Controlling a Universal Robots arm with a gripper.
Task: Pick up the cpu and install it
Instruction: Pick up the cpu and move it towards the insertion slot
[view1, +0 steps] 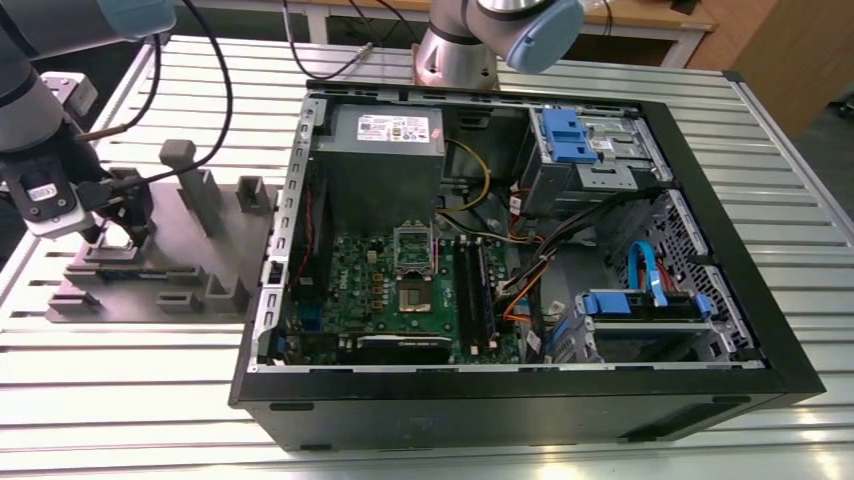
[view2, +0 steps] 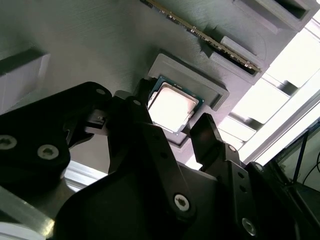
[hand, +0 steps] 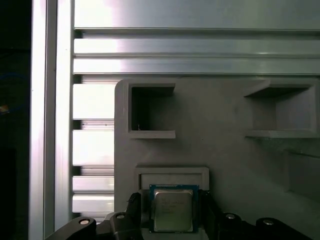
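The cpu (view2: 172, 106) is a small square chip with a shiny metal top. It lies flat in a raised recess of the grey printed fixture (view1: 174, 260) and also appears as the cpu (hand: 172, 212) in the first wrist view. My gripper (view1: 114, 235) hangs over that fixture at the exterior view's left. In both wrist views the gripper (view2: 170, 117) (hand: 171, 205) is open. Its black fingers (view2: 205, 131) straddle the chip, one on each side, with a thin gap to its edges. The motherboard's socket (view1: 416, 262) sits inside the open computer case (view1: 787, 385).
The fixture carries upright posts (view1: 200, 195) and pockets (hand: 150, 107), and a long memory stick (view2: 200, 35) lies in a slot beside the chip. A slatted aluminium table (view1: 134, 350) bears everything. Another arm's base (view1: 461, 50) stands behind the case. Cables and blue drive bays (view1: 581, 135) crowd the case.
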